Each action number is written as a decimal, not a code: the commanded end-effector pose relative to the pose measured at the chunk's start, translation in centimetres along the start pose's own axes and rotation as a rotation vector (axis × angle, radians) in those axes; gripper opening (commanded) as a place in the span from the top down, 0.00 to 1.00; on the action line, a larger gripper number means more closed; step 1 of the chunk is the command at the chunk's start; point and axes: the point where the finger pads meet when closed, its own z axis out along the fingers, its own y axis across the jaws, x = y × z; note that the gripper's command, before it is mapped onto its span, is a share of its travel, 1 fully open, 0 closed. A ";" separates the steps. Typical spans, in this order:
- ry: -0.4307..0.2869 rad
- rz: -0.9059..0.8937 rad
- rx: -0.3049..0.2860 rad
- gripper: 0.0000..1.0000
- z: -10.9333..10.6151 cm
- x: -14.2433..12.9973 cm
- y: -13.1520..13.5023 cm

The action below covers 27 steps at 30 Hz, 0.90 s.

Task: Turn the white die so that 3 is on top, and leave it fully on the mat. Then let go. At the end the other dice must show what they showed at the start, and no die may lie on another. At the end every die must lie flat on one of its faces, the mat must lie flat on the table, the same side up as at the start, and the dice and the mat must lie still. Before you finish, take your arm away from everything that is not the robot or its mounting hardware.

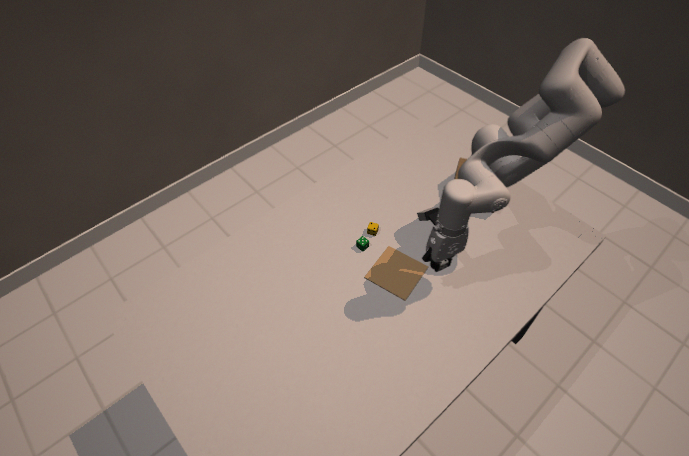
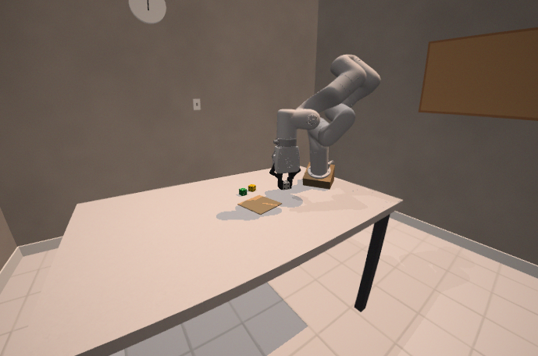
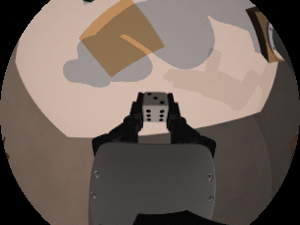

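The white die is held between the fingers of my gripper, which is shut on it and points down. In the wrist view the die's face towards the palm, facing up, shows 6; the side face towards the camera shows 3. The die hangs above the table, beside the mat. In the top view the fingers hide it. The tan mat lies flat on the table with no die on it.
A green die and a yellow die lie close together on the table, beyond the mat's back corner, not stacked. The arm's wooden base block stands at the table's far right.
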 end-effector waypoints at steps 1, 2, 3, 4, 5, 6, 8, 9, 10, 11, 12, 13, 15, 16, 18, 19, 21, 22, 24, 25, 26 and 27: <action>-0.001 0.001 0.002 0.73 -0.2 -0.1 0.0; -0.001 0.005 0.002 0.73 -0.2 0.0 -0.1; -0.001 0.012 0.002 0.73 -0.2 0.0 -0.1; -0.001 0.022 0.002 0.73 -0.2 0.0 -0.1; 0.000 0.038 0.001 0.73 -0.2 0.1 -0.2; 0.000 0.058 0.001 0.73 -0.2 0.1 -0.2; 0.000 0.058 0.001 0.73 -0.2 0.1 -0.2; 0.000 0.084 0.001 0.73 -0.2 0.2 -0.3; 0.001 0.116 0.001 0.73 -0.2 0.3 -0.4; 0.002 0.154 0.001 0.73 -0.2 0.4 -0.5; 0.002 0.198 0.001 0.73 -0.2 0.5 -0.6; 0.003 0.249 0.001 0.73 -0.2 0.6 -0.8; 0.004 0.305 0.001 0.73 -0.2 0.8 -0.9; 0.005 0.346 0.001 0.73 -0.2 0.9 -1.0; 0.006 0.412 0.001 0.73 -0.2 1.1 -1.2; 0.006 0.436 0.001 0.73 -0.2 1.2 -1.3; 0.007 0.510 0.001 0.73 -0.2 1.4 -1.5; 0.008 0.543 0.001 0.73 -0.2 1.5 -1.6; 0.008 0.577 0.001 0.73 -0.2 1.6 -1.7; 0.008 0.577 0.001 0.73 -0.2 1.6 -1.7; 0.008 0.589 0.001 0.73 -0.2 1.6 -1.7; 0.009 0.673 0.001 0.73 -0.2 1.9 -2.0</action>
